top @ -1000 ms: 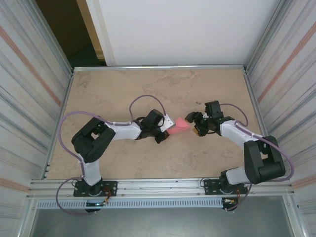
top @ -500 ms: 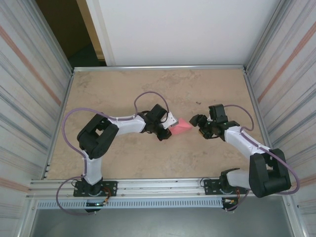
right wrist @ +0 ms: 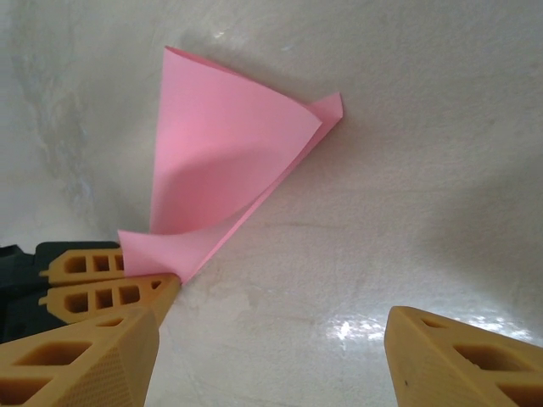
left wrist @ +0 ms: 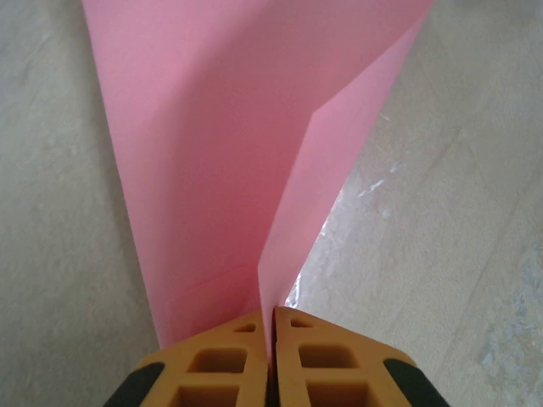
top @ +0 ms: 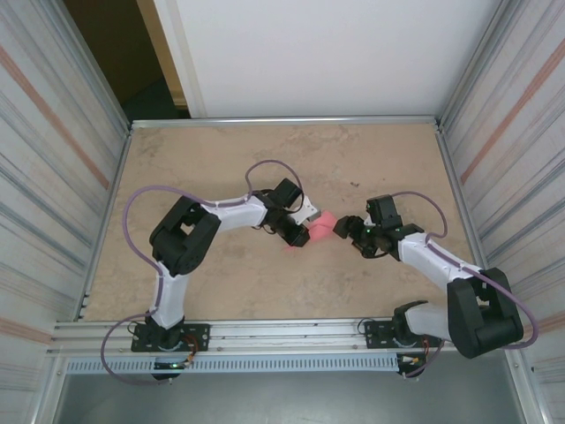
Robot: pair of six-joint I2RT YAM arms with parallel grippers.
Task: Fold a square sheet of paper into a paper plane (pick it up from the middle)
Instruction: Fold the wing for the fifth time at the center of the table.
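- Paper: pink, partly folded, just right of the middle of the table. One flap bows up off the table top.
- Left gripper: at the table's middle, clamped shut on the paper's narrow folded end, layers pinched between its pads.
- Right gripper: low over the table, right of middle. Jaws spread wide, nothing in them. One fingertip is just beside the paper's near corner; can't tell if it touches.
- Handling, my read: thin, light, floppy. Creases look soft, so the layers will likely spring open. The table top looks smooth, so expect sliding under a press. It could crumple or tear if both arms pull hard.
- Grip advice: pinch through all layers close to a crease, not the loose flap. The right should take the end away from the left's pinch.
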